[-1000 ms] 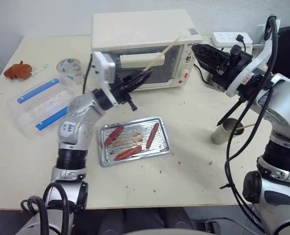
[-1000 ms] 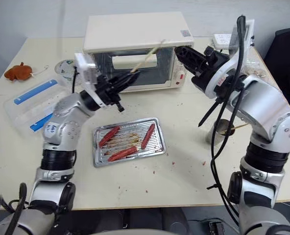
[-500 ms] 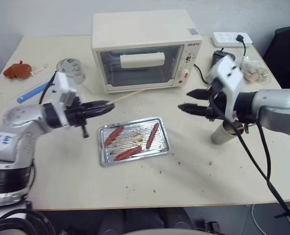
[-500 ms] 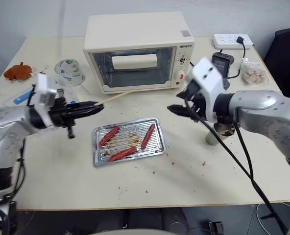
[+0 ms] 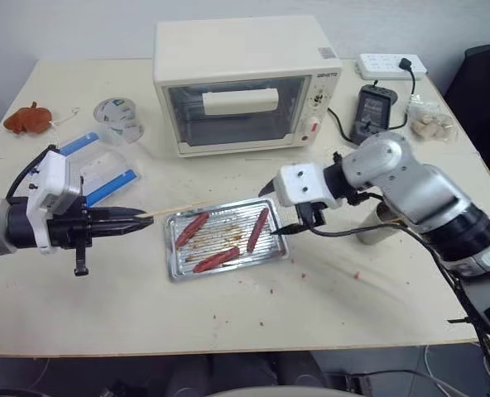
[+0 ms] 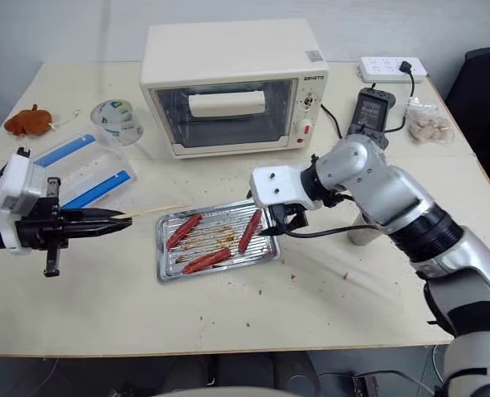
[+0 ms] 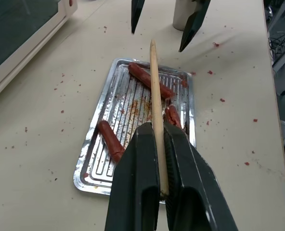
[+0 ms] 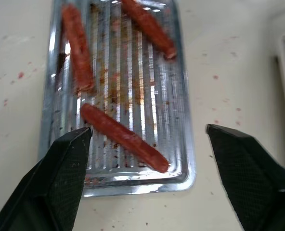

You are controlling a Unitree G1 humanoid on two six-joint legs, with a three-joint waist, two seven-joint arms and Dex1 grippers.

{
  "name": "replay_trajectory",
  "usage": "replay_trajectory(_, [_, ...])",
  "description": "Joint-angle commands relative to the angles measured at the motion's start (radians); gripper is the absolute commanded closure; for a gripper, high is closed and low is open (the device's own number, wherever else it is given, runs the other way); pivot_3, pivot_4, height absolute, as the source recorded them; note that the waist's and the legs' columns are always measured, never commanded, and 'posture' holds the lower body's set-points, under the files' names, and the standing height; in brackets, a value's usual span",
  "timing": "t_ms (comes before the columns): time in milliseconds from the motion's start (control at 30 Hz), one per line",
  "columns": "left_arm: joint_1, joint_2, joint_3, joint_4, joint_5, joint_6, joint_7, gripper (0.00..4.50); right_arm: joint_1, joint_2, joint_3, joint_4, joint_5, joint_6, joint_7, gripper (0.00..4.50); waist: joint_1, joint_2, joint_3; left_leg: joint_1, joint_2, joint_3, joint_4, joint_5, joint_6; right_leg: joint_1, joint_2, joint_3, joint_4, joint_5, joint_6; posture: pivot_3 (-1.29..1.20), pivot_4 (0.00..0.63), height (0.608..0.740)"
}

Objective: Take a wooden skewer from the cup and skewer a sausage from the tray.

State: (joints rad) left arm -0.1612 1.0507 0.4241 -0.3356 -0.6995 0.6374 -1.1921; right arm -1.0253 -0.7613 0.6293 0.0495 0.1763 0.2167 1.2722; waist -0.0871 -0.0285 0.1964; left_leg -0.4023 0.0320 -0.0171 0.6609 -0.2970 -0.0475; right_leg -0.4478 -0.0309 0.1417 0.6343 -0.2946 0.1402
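The shiny tray (image 5: 228,263) lies mid-table with three reddish-brown sausages on it. My left gripper (image 5: 146,222) is shut on a wooden skewer (image 5: 166,211) left of the tray, held level. The skewer's tip points over the tray in the left wrist view (image 7: 154,91). My right gripper (image 5: 274,211) hangs open just above the tray's right end. The rightmost sausage (image 8: 121,137) lies below and between its fingers, untouched. The grey-beige cup (image 6: 361,234) stands right of the tray, mostly hidden behind my right arm.
A cream toaster oven (image 5: 245,83) stands behind the tray. A clear box with blue clips (image 5: 96,169), a clear plastic cup (image 5: 117,116) and an orange toy (image 5: 26,120) sit at the left. A power strip (image 5: 390,64) and black adapter (image 5: 373,107) are at the back right.
My left arm swung out to the left and lowered, bringing the skewer level towards the tray. My right gripper came down to the tray's right end, rolled over and opened wider.
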Motion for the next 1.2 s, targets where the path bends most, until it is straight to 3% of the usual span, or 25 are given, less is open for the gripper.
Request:
replay_trajectory(33, [0.036, 0.022, 0.068, -0.049, -0.019, 0.006, -0.002, 4.5, -0.019, 0.068, -0.005, 0.113, -0.081, -0.152, 0.055, 0.55, -0.001, 0.0, 0.0, 0.001, 0.0, 0.0, 0.0, 0.0, 0.0, 0.0, 0.0, 0.0, 0.002, 0.0, -0.001, 0.0, 0.15, 0.74])
replay_trajectory(267, [0.075, 0.023, 0.11, -0.083, -0.029, 0.022, 0.009, 4.5, -0.026, 0.215, -0.004, 0.388, -0.227, -0.411, 0.075, 0.55, -0.006, 0.0, 0.0, 0.005, 0.0, 0.0, 0.001, 0.0, 0.0, 0.001, 0.0, -0.001, 0.007, -0.001, -0.003, 0.0, 0.15, 0.74])
replay_trajectory(467, [0.082, 0.021, 0.124, -0.09, -0.029, 0.023, 0.019, 4.5, -0.024, 0.282, -0.029, 0.491, -0.268, -0.475, 0.086, 0.55, -0.025, 0.0, 0.0, 0.009, 0.0, 0.0, 0.0, 0.0, -0.001, 0.004, 0.0, -0.001, 0.011, -0.003, -0.005, 0.0, 0.15, 0.74])
replay_trajectory(633, [0.075, 0.02, 0.118, -0.09, -0.033, 0.023, 0.029, 4.5, -0.008, 0.295, -0.048, 0.497, -0.268, -0.467, 0.108, 1.75, -0.029, 0.0, 0.0, 0.012, 0.0, 0.0, 0.0, -0.001, -0.002, 0.005, 0.0, -0.001, 0.013, -0.003, -0.006, 0.0, 0.15, 0.74])
replay_trajectory(967, [0.042, 0.013, 0.077, -0.071, -0.026, 0.005, 0.039, 4.5, 0.033, 0.29, -0.077, 0.444, -0.271, -0.407, 0.153, 1.75, -0.032, 0.0, 0.0, 0.012, 0.0, -0.001, 0.0, -0.001, -0.002, 0.005, 0.0, -0.001, 0.014, -0.003, -0.006, 0.0, 0.15, 0.74])
replay_trajectory(1067, [0.029, 0.012, 0.065, -0.063, -0.023, 0.002, 0.041, 4.5, 0.041, 0.295, -0.084, 0.438, -0.271, -0.382, 0.153, 2.34, -0.032, 0.0, 0.0, 0.012, 0.0, -0.001, 0.0, -0.001, -0.002, 0.005, 0.0, -0.001, 0.014, -0.003, -0.006, 0.0, 0.15, 0.74])
replay_trajectory(1167, [0.027, 0.011, 0.062, -0.063, -0.024, -0.002, 0.042, 4.5, 0.05, 0.294, -0.088, 0.425, -0.272, -0.361, 0.155, 3.27, -0.032, 0.0, 0.0, 0.012, 0.0, -0.001, 0.0, -0.001, -0.002, 0.005, 0.0, -0.001, 0.014, -0.003, -0.006, 0.0, 0.15, 0.74])
replay_trajectory(1200, [0.026, 0.011, 0.061, -0.063, -0.024, -0.002, 0.042, 4.5, 0.053, 0.294, -0.088, 0.421, -0.273, -0.356, 0.156, 3.27, -0.032, 0.0, 0.0, 0.012, 0.0, -0.001, 0.0, -0.001, -0.002, 0.005, 0.0, -0.001, 0.014, -0.003, -0.006, 0.0, 0.15, 0.74])
